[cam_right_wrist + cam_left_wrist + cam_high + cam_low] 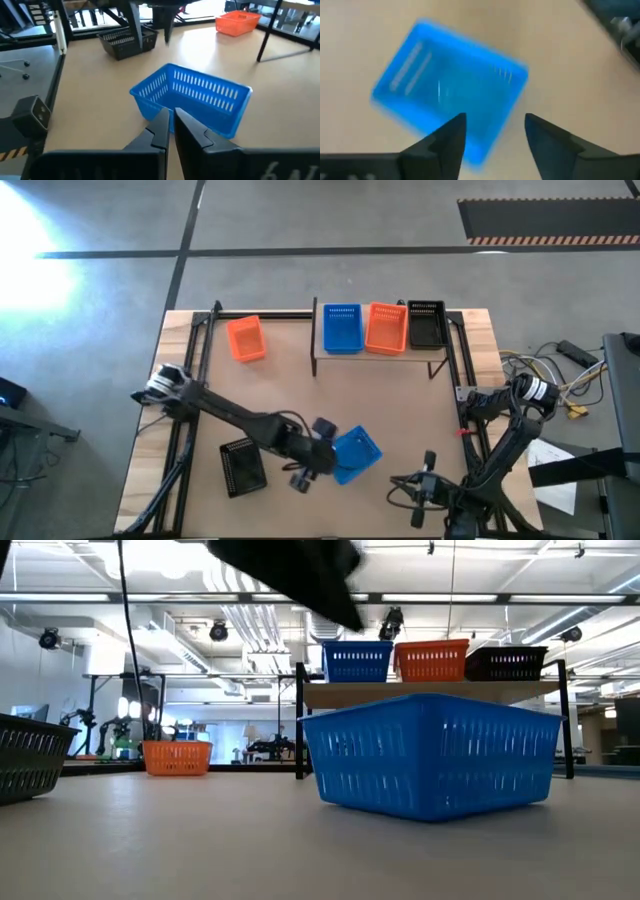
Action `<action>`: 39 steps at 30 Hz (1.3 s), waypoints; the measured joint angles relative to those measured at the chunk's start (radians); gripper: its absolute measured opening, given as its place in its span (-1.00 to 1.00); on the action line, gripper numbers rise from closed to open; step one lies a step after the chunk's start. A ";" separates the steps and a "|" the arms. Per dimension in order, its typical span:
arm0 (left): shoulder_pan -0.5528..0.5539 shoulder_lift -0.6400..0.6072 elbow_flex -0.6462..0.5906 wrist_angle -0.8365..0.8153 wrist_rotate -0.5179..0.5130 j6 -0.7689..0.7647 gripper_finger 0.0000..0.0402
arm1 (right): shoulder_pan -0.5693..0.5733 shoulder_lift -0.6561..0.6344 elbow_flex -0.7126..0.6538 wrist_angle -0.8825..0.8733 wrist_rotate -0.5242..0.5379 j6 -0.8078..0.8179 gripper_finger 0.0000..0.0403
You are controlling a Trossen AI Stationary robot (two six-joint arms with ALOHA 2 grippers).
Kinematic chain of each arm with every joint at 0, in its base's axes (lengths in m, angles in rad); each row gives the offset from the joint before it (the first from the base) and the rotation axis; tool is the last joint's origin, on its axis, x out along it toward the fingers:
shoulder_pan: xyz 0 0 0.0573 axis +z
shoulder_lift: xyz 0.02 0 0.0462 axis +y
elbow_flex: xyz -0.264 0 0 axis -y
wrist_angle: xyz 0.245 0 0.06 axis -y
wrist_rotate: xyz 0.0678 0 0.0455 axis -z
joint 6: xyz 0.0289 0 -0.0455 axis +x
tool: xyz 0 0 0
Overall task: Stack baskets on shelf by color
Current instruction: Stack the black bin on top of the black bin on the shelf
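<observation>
A blue basket (pixel 355 455) stands on its base on the table near the near edge, also seen in the low view (pixel 430 755) and the right wrist view (pixel 195 97). My left gripper (pixel 322 452) hovers above its left end, open, looking down into the blue basket (pixel 447 85); its fingers (pixel 495 120) touch nothing. The shelf (pixel 380 355) carries a blue basket (pixel 342 327), an orange basket (pixel 386 327) and a black basket (pixel 426 325) side by side. My right gripper (pixel 428 470) waits shut (pixel 170 117) at the near right.
An orange basket (pixel 245 338) stands on the table at the far left, and a black basket (pixel 242 467) at the near left beside my left arm. Bare tabletop lies between the shelf's legs (pixel 314 365) and the near blue basket. Black frame rails run along both table sides.
</observation>
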 joint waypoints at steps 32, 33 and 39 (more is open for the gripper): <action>-0.682 -0.449 -0.573 -0.358 -0.063 -1.735 -0.61 | -0.052 0.100 0.096 0.169 0.026 -0.305 -0.91; -0.675 -0.439 -0.596 -0.303 -0.079 -1.720 -0.65 | -0.052 0.100 0.120 0.169 0.026 -0.353 -0.91; -0.554 -0.356 -0.691 -0.036 -0.254 -1.529 -0.80 | -0.067 0.098 0.258 0.168 0.017 -0.610 -0.91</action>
